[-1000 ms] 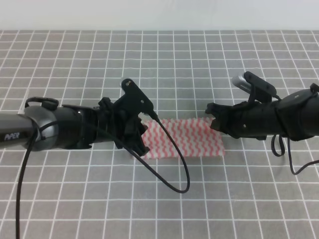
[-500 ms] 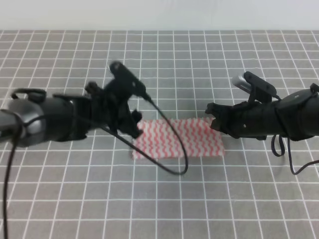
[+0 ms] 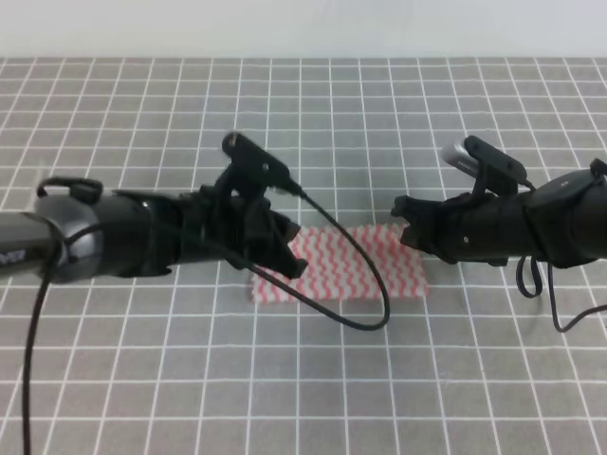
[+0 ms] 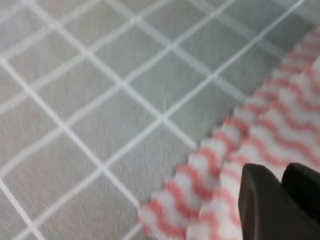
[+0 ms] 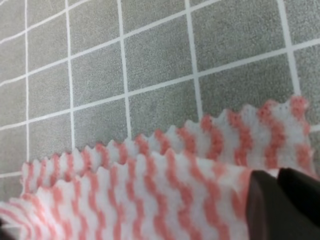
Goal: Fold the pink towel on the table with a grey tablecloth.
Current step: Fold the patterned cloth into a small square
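Here the towel (image 3: 365, 268) is seen lying on the grey gridded tabletop (image 3: 313, 114), near the middle of the high view, folded over itself into a wide strip with its long edges running left to right. The left gripper (image 3: 287, 254) is placed over the towel's left end, its black body covering that end, and a black cable (image 3: 365, 294) loops from it across the towel and down onto the tabletop just in front of the towel. In the left wrist view, which is blurred, two dark fingers (image 4: 262, 207) are seen side by side with only a thin line between them, pressed together above the towel's striped surface; whether cloth is caught between them cannot be told. The right gripper (image 3: 403, 226) is held at the towel's right end, at its far corner. In the right wrist view two layers of the towel are shown, the upper layer raised off the lower one, and the dark fingers (image 5: 265, 210) sit closed at the upper layer's edge, so that the jaws appear to be pinching it. The scalloped edge of the lower layer is seen resting flat on the tabletop beyond the upper one.
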Controlling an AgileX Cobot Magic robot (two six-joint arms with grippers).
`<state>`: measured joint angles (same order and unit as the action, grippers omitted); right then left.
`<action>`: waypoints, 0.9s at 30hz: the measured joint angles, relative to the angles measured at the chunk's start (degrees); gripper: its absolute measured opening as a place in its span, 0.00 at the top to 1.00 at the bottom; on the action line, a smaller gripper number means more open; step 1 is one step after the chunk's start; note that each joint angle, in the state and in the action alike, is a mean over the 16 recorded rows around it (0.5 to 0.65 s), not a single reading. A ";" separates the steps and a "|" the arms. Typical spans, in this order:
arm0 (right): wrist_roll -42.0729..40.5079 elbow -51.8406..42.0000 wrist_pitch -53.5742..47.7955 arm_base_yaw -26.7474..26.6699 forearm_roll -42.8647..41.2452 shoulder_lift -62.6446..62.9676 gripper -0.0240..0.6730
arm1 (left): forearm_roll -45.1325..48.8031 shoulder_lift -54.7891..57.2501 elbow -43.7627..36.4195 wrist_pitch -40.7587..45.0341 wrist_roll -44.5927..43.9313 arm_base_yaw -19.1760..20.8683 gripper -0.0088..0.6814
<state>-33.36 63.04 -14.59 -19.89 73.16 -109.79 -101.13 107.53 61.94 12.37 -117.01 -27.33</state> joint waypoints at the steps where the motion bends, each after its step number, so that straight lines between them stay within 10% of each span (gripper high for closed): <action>1: -0.04 0.04 0.28 0.01 0.02 0.03 0.84 | 0.00 0.51 -0.01 0.13 -0.04 0.00 0.86; 14: -1.14 2.40 2.78 0.06 0.01 0.22 0.56 | 0.19 3.72 0.04 -2.00 -0.26 0.00 0.90; 27: -2.71 6.44 -3.29 0.06 -1.37 -2.01 0.91 | 0.10 3.70 0.07 -4.63 -0.08 0.00 0.91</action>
<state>-36.07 69.48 -17.88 -19.83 71.79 -111.80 -101.03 111.23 62.02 7.73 -117.09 -27.33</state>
